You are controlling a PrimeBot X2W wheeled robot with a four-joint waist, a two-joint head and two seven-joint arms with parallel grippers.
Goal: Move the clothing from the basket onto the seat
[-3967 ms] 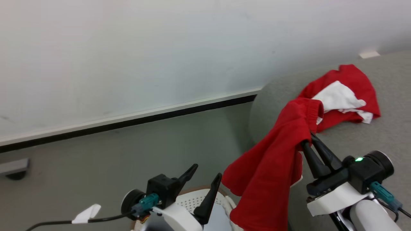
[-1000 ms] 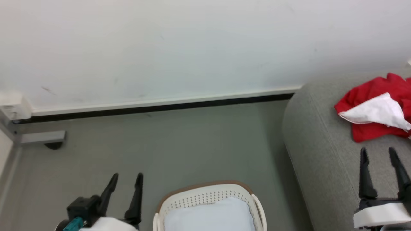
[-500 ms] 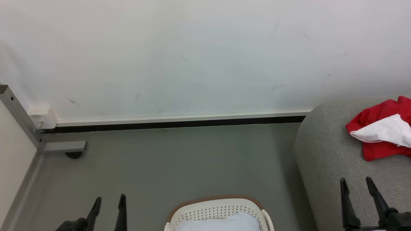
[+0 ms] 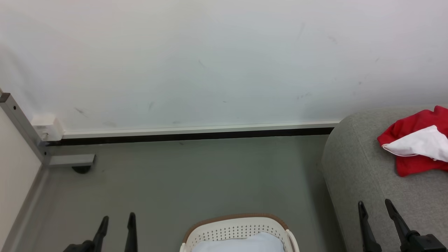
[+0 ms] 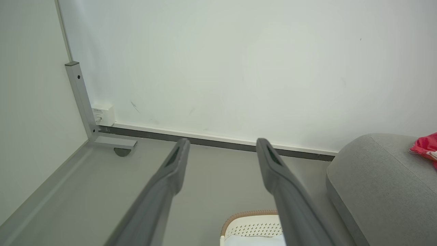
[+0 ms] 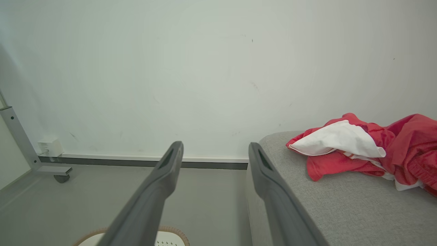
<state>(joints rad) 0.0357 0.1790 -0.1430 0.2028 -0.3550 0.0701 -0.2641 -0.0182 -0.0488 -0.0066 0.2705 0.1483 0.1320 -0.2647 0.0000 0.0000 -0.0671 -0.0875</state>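
Observation:
The red clothing (image 4: 416, 147) with white panels lies heaped on the grey seat (image 4: 360, 175) at the right; in the right wrist view the clothing (image 6: 362, 153) rests on the seat (image 6: 324, 205). The cream basket (image 4: 238, 231) with its brown rim sits at the bottom centre, a pale pad (image 4: 238, 245) inside it. My left gripper (image 4: 117, 220) stands open at the lower left over the floor, empty. My right gripper (image 4: 374, 206) stands open over the seat's front edge, empty. The left wrist view shows the basket (image 5: 249, 225) below its fingers.
A white wall with a dark baseboard (image 4: 196, 134) runs across the back. A grey metal frame post with a foot (image 4: 66, 161) and a white box (image 4: 45, 127) stand at the left. Grey floor (image 4: 196, 178) lies between the basket and the wall.
Four seconds ago my right gripper held a red garment over the seat's edge; now it is open and empty. Since a second ago my right gripper has moved slightly lower and to the left in view.

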